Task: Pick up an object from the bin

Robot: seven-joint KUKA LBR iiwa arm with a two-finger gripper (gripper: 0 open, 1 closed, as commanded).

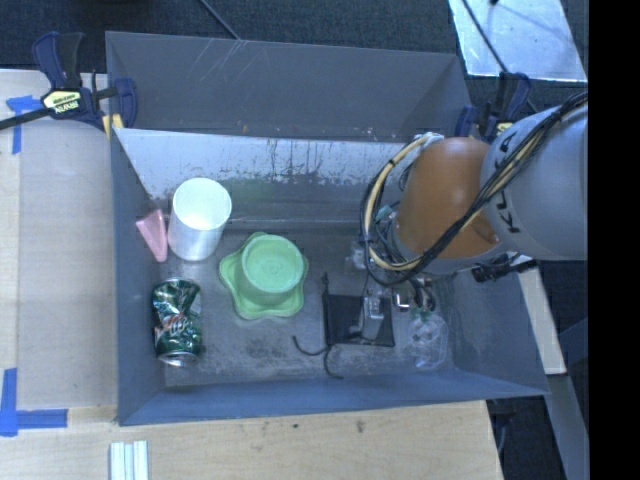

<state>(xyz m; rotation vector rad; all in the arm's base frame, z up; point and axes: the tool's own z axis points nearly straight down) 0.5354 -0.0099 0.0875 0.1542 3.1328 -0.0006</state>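
Figure. Single arm reaching into the grey metal bin (pixel 300 98), seen from above.

(a) The end effector (pixel 385 313) hangs low over the bin floor beneath the orange wrist cover (pixel 445 198) and its looped yellow and black cables (pixel 380 203). I cannot tell whether it is spread or pressed together, because the wrist and cables hide it from above, and I see nothing held in it.

(b) The nearest thing is a flat black rectangular piece with a thin black cord trailing from it (pixel 343 318). It lies on the floor with its edge directly under the end effector, so I judge it the likely thing to pick. Just beside the end effector, on the side away from the black piece, lies a crumpled clear plastic piece (pixel 428 340).

(c) Farther off, beyond the black piece, stands a pale green flower-rimmed plastic bowl (pixel 265 273). Past it are a white paper cup standing upright, a small pink wedge-shaped piece (pixel 152 234) touching the cup, and a crushed green drinks can (pixel 177 320). All are well apart from the end effector.

Risks, as I judge them from my station:
- The black piece lies flat, so a closing grip may skid over its top and leave it on the floor.
- A grip on one edge may let it tilt and slip out.
- The cord may drag or snag as the piece rises.
- The clear plastic is hard to make out and could be pinched instead, or along with the black piece.
- A descent pushed too far would press the end effector into the bin floor.
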